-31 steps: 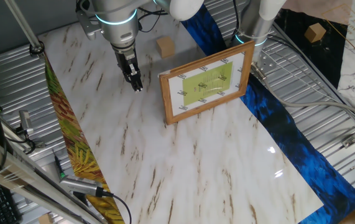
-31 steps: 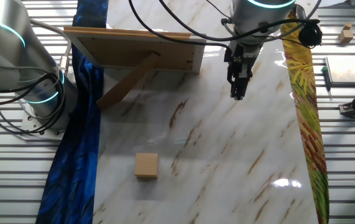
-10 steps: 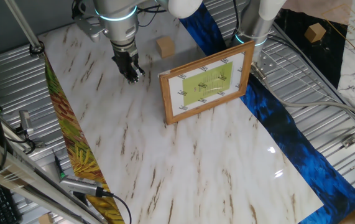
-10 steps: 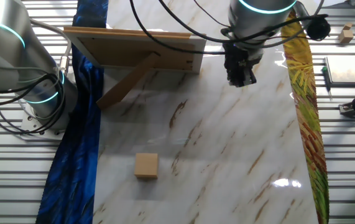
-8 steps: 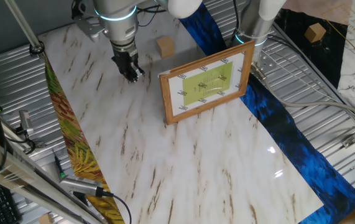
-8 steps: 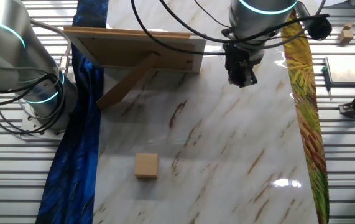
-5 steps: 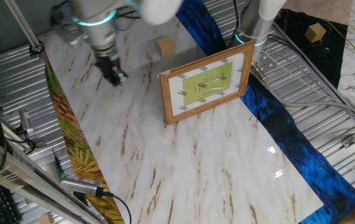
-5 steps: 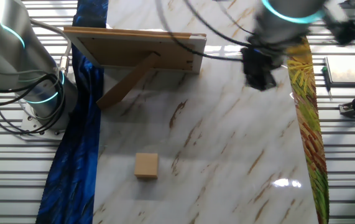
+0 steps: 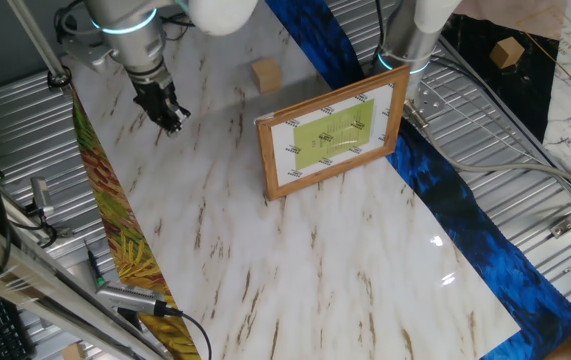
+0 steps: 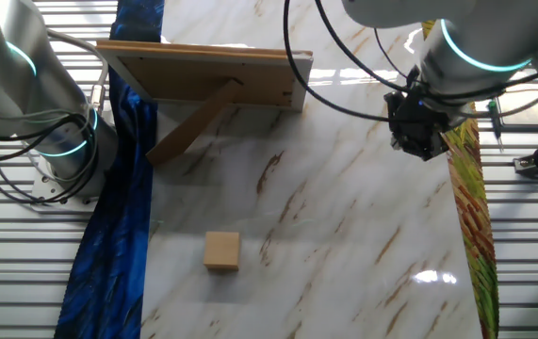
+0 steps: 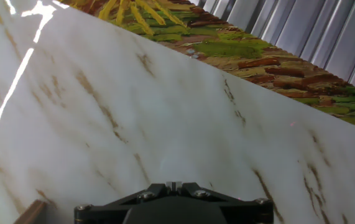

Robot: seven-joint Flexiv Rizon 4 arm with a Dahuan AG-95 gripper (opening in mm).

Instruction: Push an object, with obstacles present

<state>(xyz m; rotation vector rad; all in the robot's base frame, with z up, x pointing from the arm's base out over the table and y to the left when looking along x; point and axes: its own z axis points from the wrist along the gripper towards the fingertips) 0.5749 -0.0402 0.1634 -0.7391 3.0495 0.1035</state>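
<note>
- A small wooden cube point(image 9: 264, 75) is seen near the glossy, veined surface's point(image 9: 295, 260) edge.
- The gripper point(image 9: 171, 121) has been shifted toward the leaf-patterned strip point(image 9: 105, 200); its jaw state cannot be told.

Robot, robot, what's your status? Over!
Gripper by the leafy strip, jaws unclear. Wooden block untouched, well apart. Picture frame standing near the block.

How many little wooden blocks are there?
2. One wooden block sits on the marble table, behind the picture frame. A second block lies off the table, far beyond the frame. Others may be hidden.
</note>
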